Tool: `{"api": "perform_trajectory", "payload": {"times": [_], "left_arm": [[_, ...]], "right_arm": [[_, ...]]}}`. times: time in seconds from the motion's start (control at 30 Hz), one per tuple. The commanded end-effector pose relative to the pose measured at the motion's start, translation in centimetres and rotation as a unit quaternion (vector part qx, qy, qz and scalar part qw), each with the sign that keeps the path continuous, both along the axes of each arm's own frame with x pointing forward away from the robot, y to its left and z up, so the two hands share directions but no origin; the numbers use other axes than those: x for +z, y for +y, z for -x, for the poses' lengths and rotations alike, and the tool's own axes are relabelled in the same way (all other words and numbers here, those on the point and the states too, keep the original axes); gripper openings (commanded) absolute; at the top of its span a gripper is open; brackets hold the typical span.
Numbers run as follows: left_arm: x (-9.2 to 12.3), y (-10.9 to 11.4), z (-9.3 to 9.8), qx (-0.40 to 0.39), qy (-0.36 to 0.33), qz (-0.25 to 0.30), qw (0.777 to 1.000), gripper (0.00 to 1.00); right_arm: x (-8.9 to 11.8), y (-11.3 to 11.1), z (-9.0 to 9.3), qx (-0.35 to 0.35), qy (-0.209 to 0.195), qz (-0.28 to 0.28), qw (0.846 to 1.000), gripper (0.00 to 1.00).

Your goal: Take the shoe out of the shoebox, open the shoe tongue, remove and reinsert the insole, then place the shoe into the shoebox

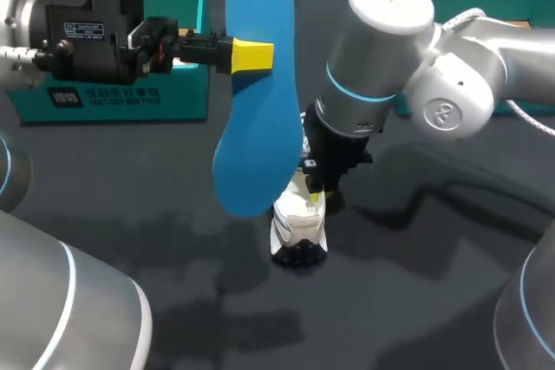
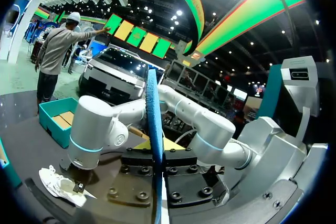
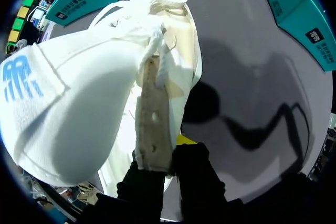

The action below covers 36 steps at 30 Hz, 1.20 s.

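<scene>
Left gripper [image 1: 255,55] clamps the insole [image 1: 260,127]; right gripper [image 3: 167,157] pinches the shoe's eyelet flap; best to lower the insole toe-first into a wide mouth.

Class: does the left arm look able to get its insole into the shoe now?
Probably, but tightly: the right gripper clamps the shoe from above, so the insole must slip in beside it.
</scene>
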<state>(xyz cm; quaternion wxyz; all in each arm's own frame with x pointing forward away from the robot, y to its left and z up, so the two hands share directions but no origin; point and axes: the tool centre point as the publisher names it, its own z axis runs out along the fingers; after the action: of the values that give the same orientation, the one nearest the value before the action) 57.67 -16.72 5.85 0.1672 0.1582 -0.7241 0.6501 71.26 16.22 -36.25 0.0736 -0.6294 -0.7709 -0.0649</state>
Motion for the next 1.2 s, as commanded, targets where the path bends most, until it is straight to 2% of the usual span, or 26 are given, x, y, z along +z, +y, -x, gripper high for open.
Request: {"api": "perform_trajectory", "payload": {"times": [0.03, 0.73, 0.93, 1.2], "left_arm": [[0.0, -0.3, -0.2, -0.001, 0.000, 0.000, 1.000, 0.00], [0.0, -0.3, -0.2, -0.001, 0.000, 0.000, 1.000, 0.00], [0.0, -0.3, -0.2, -0.001, 0.000, 0.000, 1.000, 0.00], [0.0, -0.3, -0.2, -0.001, 0.000, 0.000, 1.000, 0.00]], "right_arm": [[-0.6, 0.4, -0.3, 0.001, 0.002, -0.003, 1.000, 0.00], [-2.1, 0.0, -0.7, 0.004, 0.010, -0.010, 1.000, 0.00], [-1.9, 0.0, -0.8, 0.003, 0.009, -0.010, 1.000, 0.00], [-0.6, 0.1, -0.6, -0.007, 0.003, 0.002, 1.000, 0.00]]}}
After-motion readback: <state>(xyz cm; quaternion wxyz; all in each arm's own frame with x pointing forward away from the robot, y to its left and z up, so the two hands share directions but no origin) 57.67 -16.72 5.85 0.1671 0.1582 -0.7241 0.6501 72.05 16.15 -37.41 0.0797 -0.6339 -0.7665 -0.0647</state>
